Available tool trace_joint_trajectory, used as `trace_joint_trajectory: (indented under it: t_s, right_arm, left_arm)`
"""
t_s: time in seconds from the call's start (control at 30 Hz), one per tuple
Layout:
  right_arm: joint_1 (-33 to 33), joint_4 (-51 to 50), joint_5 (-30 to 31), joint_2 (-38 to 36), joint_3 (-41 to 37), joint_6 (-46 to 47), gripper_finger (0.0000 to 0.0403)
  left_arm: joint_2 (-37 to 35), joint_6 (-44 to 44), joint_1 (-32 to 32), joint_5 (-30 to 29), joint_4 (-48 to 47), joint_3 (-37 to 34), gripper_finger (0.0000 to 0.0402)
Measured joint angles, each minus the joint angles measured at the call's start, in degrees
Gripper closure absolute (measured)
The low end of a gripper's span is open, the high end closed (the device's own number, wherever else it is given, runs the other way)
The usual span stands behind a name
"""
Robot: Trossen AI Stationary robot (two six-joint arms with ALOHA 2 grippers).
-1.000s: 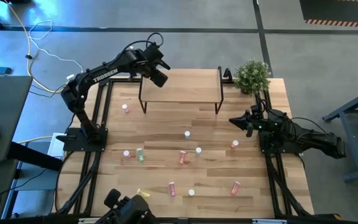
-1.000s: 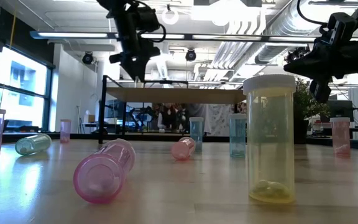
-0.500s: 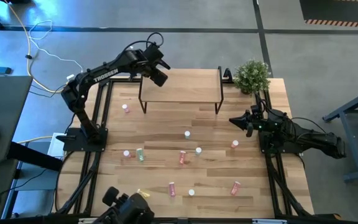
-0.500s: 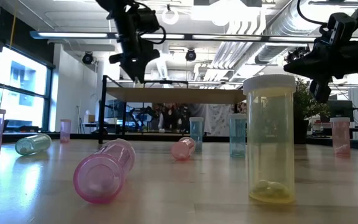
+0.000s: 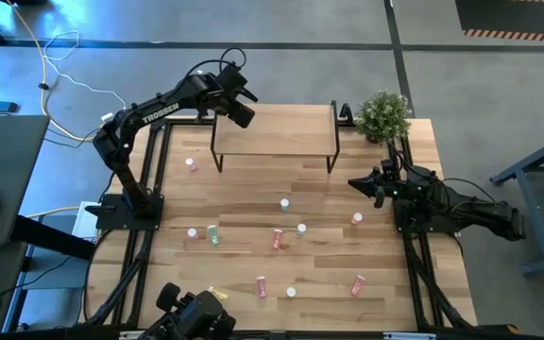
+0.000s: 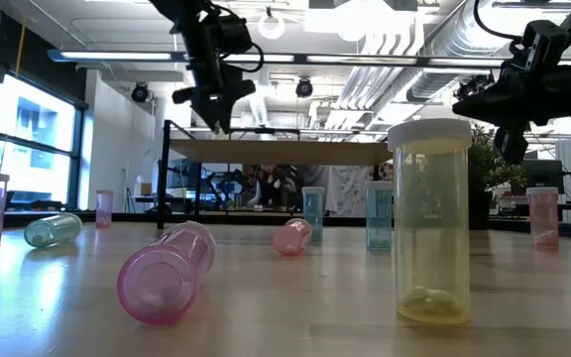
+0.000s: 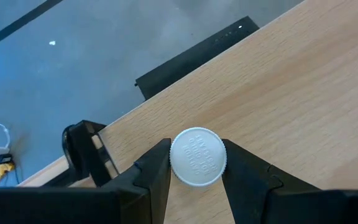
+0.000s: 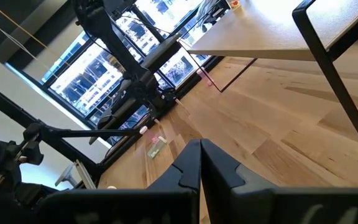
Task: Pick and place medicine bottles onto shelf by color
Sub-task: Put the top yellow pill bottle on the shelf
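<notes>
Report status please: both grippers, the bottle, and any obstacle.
Left gripper shut on white-capped bottle, over the shelf at its left end. Right gripper shut, empty, waiting at table's right side. Shelf under bottle looks bare; nothing in the way.

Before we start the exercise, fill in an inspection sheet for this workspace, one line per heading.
Surface: wood-plank table, no spills seen.
Job's things: shelf at the far edge; bottles scattered, some upright, some lying.
Clutter: potted plant by the shelf.
Grippers: left claw holds a white-capped bottle over the shelf's left end; right claw shut, empty, at the table's right side.
Cables: yellow and white leads on the floor, far left.
Surroundings: windows, ceiling ducts, desks and monitors beyond the table.
</notes>
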Motion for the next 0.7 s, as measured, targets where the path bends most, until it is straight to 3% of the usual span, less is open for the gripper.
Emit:
trace_joint_trajectory:
  t_s: [0.7]
  right_arm:
    - [0.0, 0.02, -0.04, 0.0, 0.02, 0.0, 0.0403]
  left_arm:
    - [-0.01, -0.2, -0.02, -0.01, -1.36, 0.02, 0.0279]
